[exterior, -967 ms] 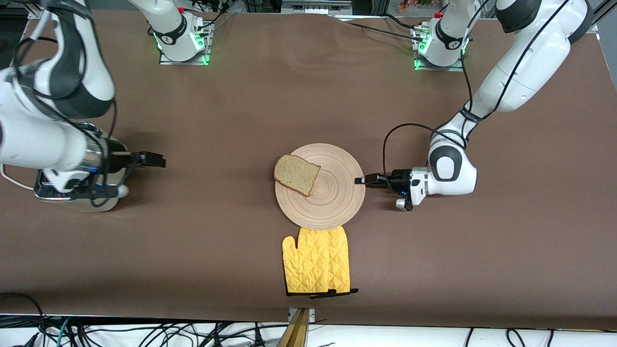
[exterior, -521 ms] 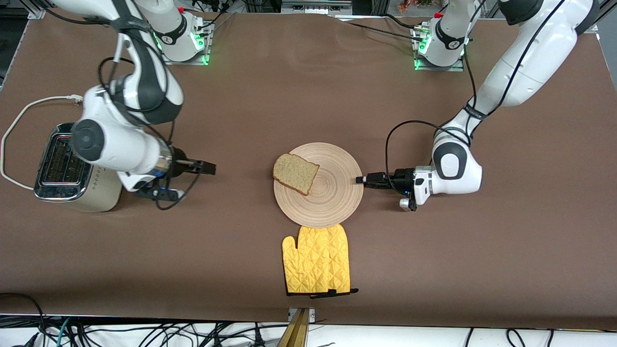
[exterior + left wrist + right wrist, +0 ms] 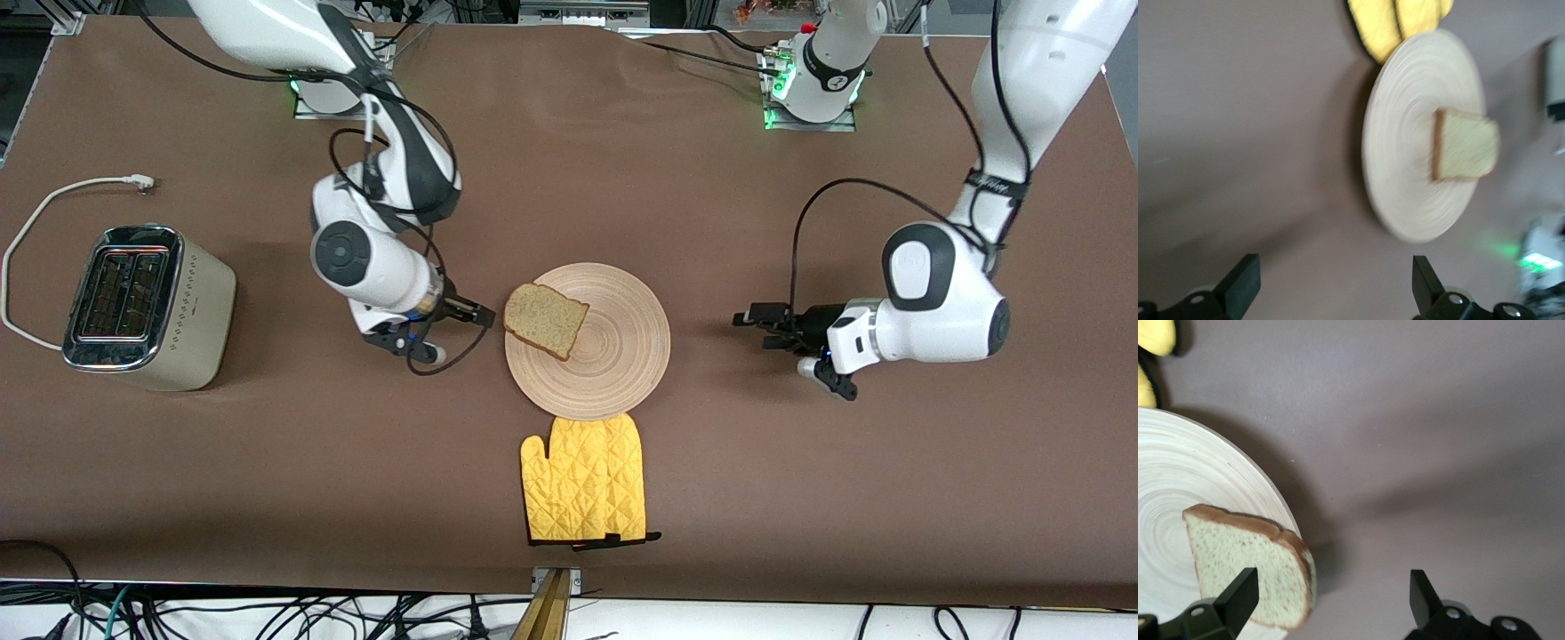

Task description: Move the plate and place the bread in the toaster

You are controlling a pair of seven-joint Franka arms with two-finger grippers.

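The round beige wooden plate (image 3: 613, 356) lies mid-table, its near rim touching the yellow mitt. The bread (image 3: 545, 320) lies flat on the plate, overhanging the rim toward the right arm's end. My right gripper (image 3: 481, 314) is open and empty, well above the table beside the bread's overhanging edge, not touching it. In the right wrist view the bread (image 3: 1248, 567) lies ahead of one finger of the right gripper (image 3: 1330, 597), on the plate (image 3: 1185, 480). My left gripper (image 3: 756, 325) is open and empty, apart from the plate toward the left arm's end. The left wrist view shows its gripper (image 3: 1331, 293), the plate (image 3: 1405, 147) and the bread (image 3: 1466, 144). The cream toaster (image 3: 178, 311) stands at the right arm's end.
A yellow quilted oven mitt (image 3: 584, 480) lies nearer to the front camera than the plate; it also shows in the left wrist view (image 3: 1398, 17) and the right wrist view (image 3: 1155, 337). The toaster's white cord (image 3: 53, 191) loops on the brown table cloth (image 3: 845, 498).
My right arm swung from over the toaster to beside the bread. My left gripper let go of the plate's rim, opened and drew back toward the left arm's end.
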